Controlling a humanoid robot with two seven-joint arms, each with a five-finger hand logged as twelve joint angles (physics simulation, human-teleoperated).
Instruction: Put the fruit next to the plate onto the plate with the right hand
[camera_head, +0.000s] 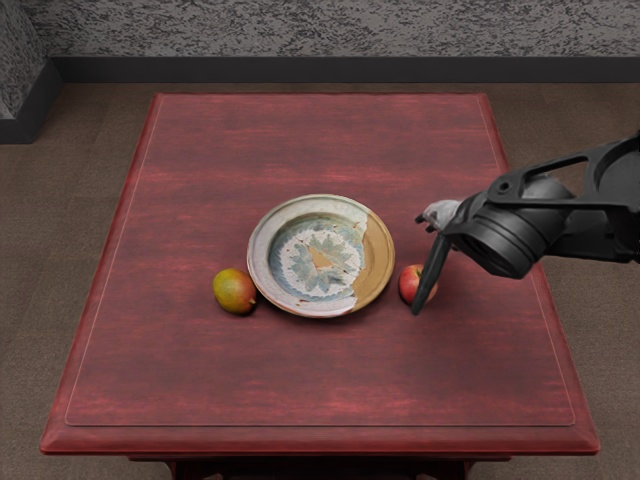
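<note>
The table (300, 380) looked like red-stained wood with streaky grain and a dull satin finish, and the plate (378, 262) on it was glossy glazed ceramic, its glaze mottled. The mango (234, 291) left of the plate and the red fruit (408, 283) right of the plate had smooth, faintly shiny skins. Right of the plate, the right hand (437, 255) looked like matt black plastic; behind the plate, the wall (300, 25) looked like rough grey stone.
</note>
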